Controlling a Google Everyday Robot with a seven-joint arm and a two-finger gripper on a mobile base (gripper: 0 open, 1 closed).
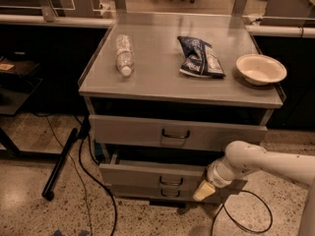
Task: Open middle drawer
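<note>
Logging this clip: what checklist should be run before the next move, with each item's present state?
1. Middle drawer handle unobstructed: ok.
2. Tool at that handle: not ok, it sits to the handle's right, low against the drawer fronts.
3. Drawer opened: partly, some interior shows.
4. Bottle and bowl back from the front edge: ok.
5. Black pole on the floor outside the drawer's path: likely ok, it lies left of the cabinet.

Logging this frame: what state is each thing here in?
top drawer: looks shut.
middle drawer: pulled partly out.
bottom drawer: looks shut.
hand: low by the drawers' right end, off the handles.
bottle: lying on its side, capped.
chip bag: lying flat, crumpled.
bowl: upright, looks empty.
</note>
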